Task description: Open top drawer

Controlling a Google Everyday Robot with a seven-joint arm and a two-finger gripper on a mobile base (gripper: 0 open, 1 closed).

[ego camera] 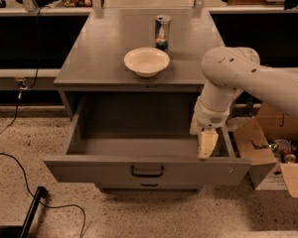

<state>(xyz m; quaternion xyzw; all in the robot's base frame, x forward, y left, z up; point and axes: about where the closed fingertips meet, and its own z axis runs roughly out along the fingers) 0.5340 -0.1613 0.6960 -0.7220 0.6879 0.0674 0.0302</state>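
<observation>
Since the top drawer (139, 146) already stands pulled well out at 6 o'clock of the desk (99, 58), the opening step looks all but done. The tool (207, 144) hangs inside its 3 o'clock end; apart or together, I cannot tell. Next it should lift clear.

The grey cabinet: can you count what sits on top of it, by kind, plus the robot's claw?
Bowl: 1, cream
Can: 1
Gripper: 1, not on the cabinet top but hanging over the right end of the open top drawer
Total: 3
</observation>
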